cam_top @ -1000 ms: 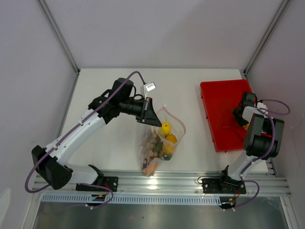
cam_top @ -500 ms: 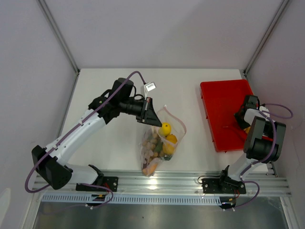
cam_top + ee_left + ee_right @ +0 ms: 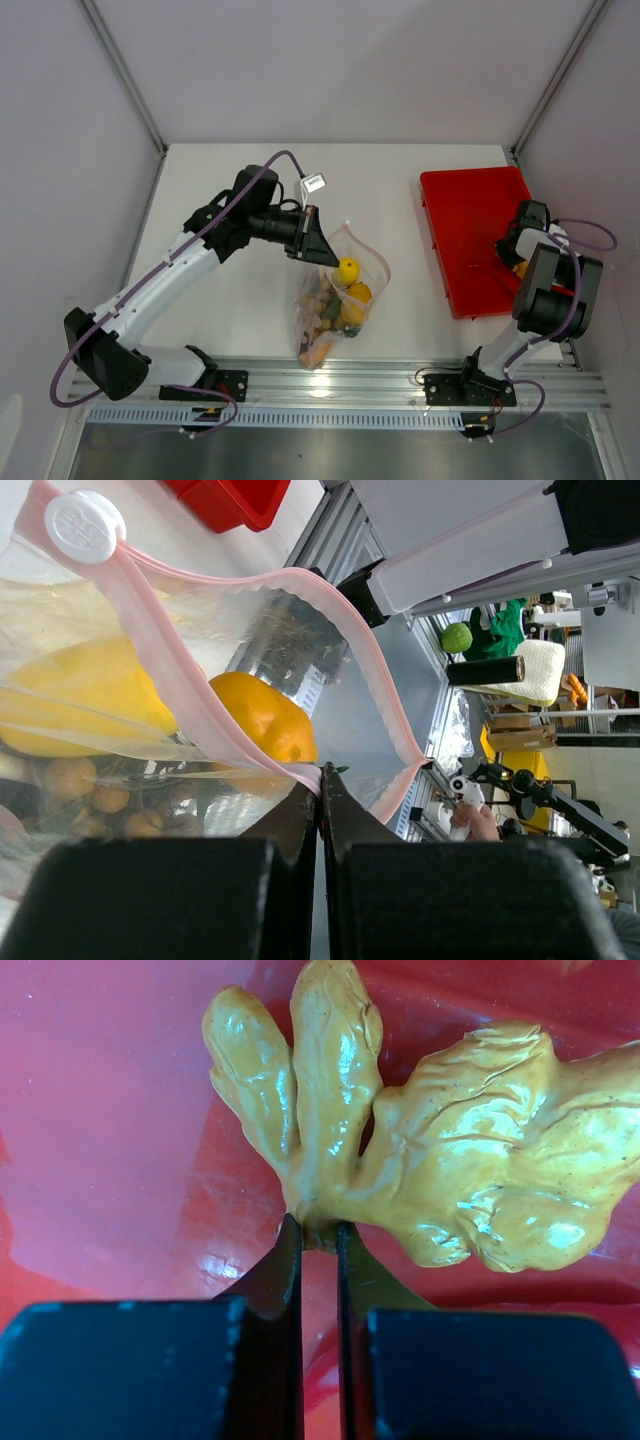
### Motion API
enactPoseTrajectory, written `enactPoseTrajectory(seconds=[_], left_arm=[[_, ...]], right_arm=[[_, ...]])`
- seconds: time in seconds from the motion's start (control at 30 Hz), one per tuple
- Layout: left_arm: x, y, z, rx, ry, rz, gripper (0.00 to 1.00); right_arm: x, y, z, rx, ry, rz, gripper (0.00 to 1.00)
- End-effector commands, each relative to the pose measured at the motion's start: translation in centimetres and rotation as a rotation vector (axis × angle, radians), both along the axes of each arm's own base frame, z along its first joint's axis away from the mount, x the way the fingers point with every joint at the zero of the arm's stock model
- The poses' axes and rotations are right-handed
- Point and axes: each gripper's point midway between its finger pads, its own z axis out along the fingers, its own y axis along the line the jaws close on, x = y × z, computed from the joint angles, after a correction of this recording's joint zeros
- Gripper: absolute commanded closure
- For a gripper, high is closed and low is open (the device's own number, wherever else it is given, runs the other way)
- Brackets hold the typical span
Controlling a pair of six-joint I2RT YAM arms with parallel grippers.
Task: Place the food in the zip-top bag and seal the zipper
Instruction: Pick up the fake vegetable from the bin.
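The red tray (image 3: 460,200) sits well right of the zip-top bag (image 3: 335,300), pinched at its zipper (image 3: 240,578) by the left hand (image 3: 320,785); in the tray, knobbly tan food (image 3: 480,1190) lies crosswise before the right hand (image 3: 318,1232), clenched on its stub.

1. The top view is taken from high above the table (image 3: 380,180), from behind its near edge. It is aimed down, so the whole table is seen from far off.
2. The left wrist view is taken from right behind the left gripper (image 3: 320,783). It is aimed sideways along the fingers, very close to the zip-top bag (image 3: 370,680). A corner of the red tray (image 3: 225,495) is seen at the top.
3. The right wrist view is taken from right behind the right gripper (image 3: 318,1238). It is aimed down into the tray, very close to a yellow-brown toy food (image 3: 480,1190).
4. The bag is shared by the top and left wrist views. The tray is shared by all three.
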Motion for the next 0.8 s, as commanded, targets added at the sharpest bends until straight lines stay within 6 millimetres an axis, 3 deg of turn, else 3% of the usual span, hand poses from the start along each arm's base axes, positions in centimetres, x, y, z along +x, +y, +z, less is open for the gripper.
enactPoseTrajectory(seconds=[0.0,0.27,0.57,0.77], left_arm=[[-0.8,-0.1,2.1,-0.069,-0.056,-0.035,0.99],[-0.6,-0.2,2.3,-0.068,-0.059,-0.024,0.99],[-0.6,0.1,2.3,-0.061,-0.061,0.006,0.99],[-0.5,0.3,2.2,-0.06,-0.066,0.023,0.99]], right_arm=[[-3.9,1.9,-4.3,0.081,0.178,0.053,0.97],[-2.1,4.4,-2.2,0.055,0.124,0.17,1.0],[1.5,7.9,5.3,-0.042,-0.043,0.36,1.0],[2.1,10.7,11.5,-0.12,-0.154,0.503,1.0]])
